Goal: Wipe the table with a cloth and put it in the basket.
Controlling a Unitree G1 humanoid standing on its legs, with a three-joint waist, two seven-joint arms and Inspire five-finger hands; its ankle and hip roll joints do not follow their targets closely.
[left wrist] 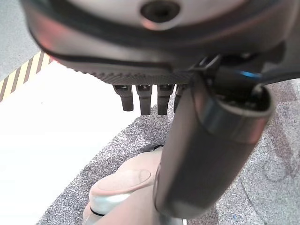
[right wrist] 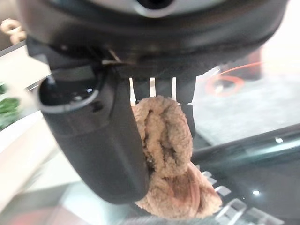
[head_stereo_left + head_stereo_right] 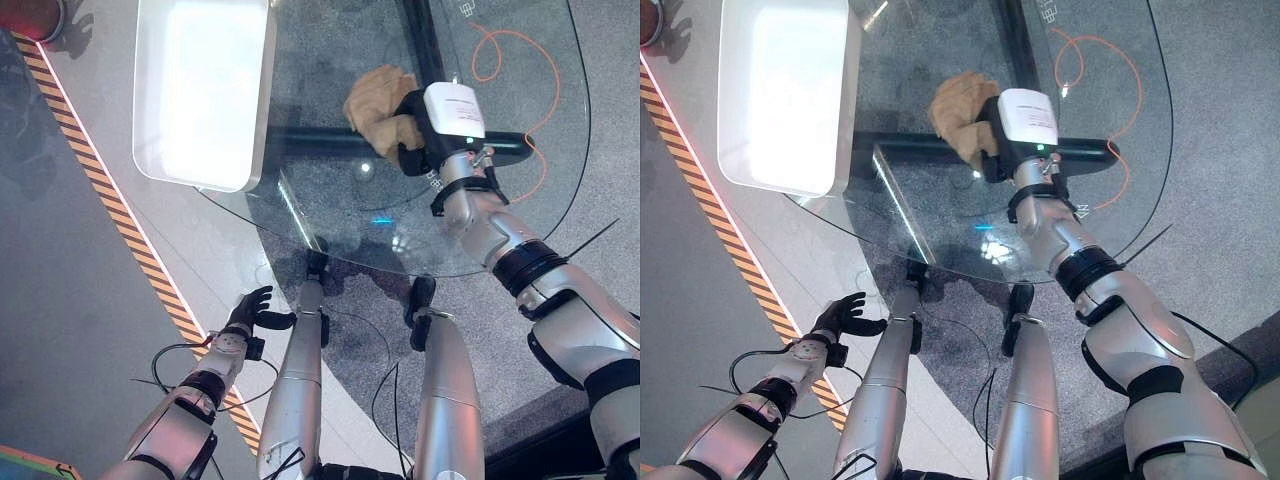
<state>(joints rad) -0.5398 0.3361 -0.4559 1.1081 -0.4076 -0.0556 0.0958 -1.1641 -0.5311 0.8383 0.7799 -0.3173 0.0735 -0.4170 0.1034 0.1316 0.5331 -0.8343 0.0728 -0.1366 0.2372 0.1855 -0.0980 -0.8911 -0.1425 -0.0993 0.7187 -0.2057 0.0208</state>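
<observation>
Tan and fluffy, the cloth sits bunched on the glass bench, and your right robot hand has it clamped: the right wrist view shows the thumb and fingers curled round a thick roll of it, with the loose end touching the glass. The cloth is near the middle of the bench, over the dark bar beneath the glass, and the white basket stands at the bench's left edge, well apart from it. You seem to be in the wiping step, so keep the palm low and the wad pressed flat against the glass rather than dragging only its tip; sweep in overlapping passes and work leftward, so the last stroke ends beside the basket. Glass is slick, so hold the clamp firm or the cloth may slide out. An orange line is printed on the glass on the right; ignore it. Your left robot hand hangs low beside the bench, fingers loosely spread, holding nothing.
</observation>
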